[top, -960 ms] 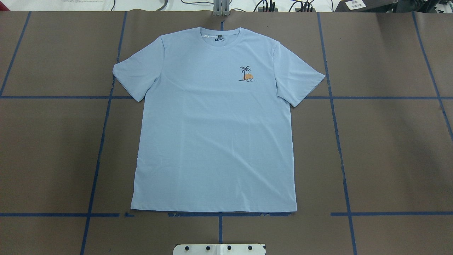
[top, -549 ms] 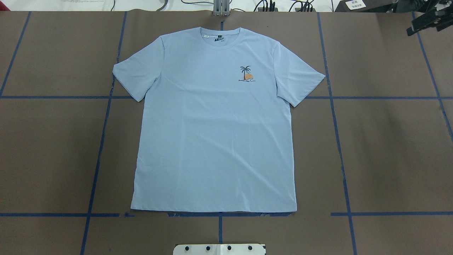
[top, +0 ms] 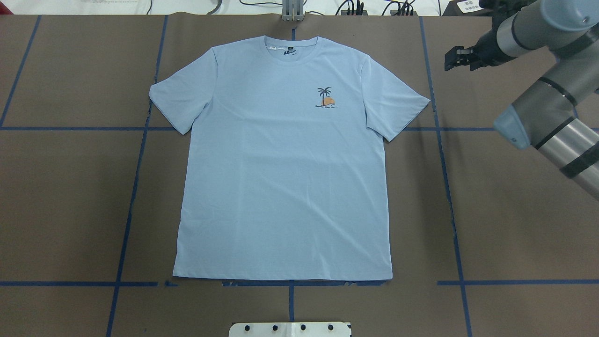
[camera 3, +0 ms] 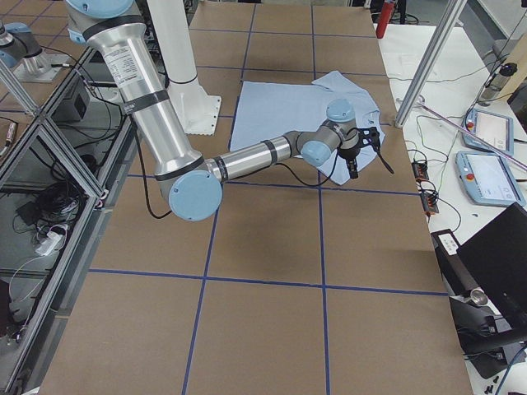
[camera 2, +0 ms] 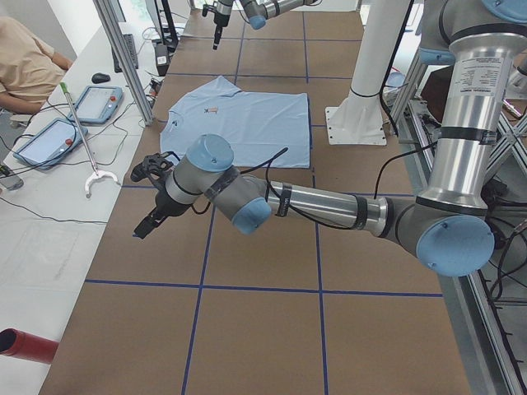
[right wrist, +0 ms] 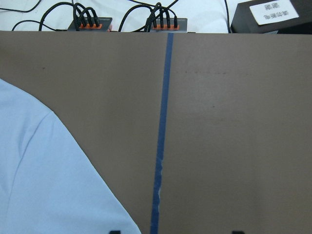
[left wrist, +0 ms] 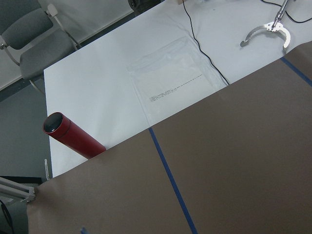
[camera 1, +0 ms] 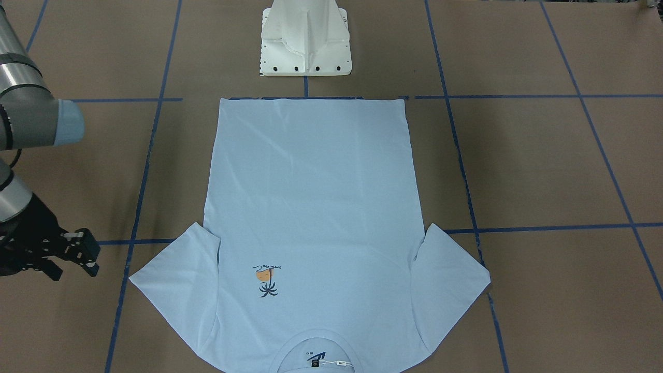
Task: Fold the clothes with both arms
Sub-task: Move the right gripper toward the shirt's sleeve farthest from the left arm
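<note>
Shirt: T-shirt [top: 281, 178] is lying flat mid-table [top: 514, 224], collar at 12 o'clock.
Right gripper: right gripper [top: 450, 59] is hovering at 2 o'clock, near the sleeve [top: 398, 105], fingers spread and empty.
Left gripper: left gripper [camera 2: 151, 220] is sitting well off toward 10 o'clock; its fingers are open.
Risk: I'm worrying one-sided pulling will be skewing the cloth.
Change: right arm is now reaching in; shirt is staying put.

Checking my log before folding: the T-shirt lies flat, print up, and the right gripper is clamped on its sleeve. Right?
No. The overhead view shows the right gripper beside the T-shirt, off its sleeve, gripping nothing. Rest holds: flat, print up.
</note>
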`<state>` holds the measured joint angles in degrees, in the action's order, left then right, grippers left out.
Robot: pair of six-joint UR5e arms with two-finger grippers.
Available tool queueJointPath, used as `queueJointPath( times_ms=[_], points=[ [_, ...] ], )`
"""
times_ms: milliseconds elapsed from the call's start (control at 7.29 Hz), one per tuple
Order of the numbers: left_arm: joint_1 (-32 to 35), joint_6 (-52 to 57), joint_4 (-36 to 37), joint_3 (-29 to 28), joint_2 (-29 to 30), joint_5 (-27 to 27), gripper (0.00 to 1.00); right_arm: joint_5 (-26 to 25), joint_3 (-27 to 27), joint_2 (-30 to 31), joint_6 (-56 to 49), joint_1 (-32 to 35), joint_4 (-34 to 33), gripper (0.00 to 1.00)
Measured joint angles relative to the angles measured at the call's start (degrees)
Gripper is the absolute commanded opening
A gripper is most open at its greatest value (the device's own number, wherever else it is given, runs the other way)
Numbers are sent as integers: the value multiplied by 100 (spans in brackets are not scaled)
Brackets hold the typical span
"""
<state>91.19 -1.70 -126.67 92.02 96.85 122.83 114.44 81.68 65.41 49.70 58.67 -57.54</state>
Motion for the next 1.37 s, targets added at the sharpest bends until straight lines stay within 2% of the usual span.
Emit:
queueJointPath(
  times_ms=[412,823,1097,1235,1372],
  points=[
    [-4,18,-7,5,0,-4,100,-510,-340,-52,231,-504,200,55],
    [-5,20,-7,7,1,-5,100,-777,-809,-306,241,-692,213,56],
    [-5,21,-7,4,1,-5,100,-902,-940,-356,241,-794,216,55],
    [-5,21,-7,1,1,-5,100,-935,-970,-359,242,-828,217,54],
    [-5,23,-7,1,1,-5,100,-948,-988,-362,242,-850,216,46]
  ],
)
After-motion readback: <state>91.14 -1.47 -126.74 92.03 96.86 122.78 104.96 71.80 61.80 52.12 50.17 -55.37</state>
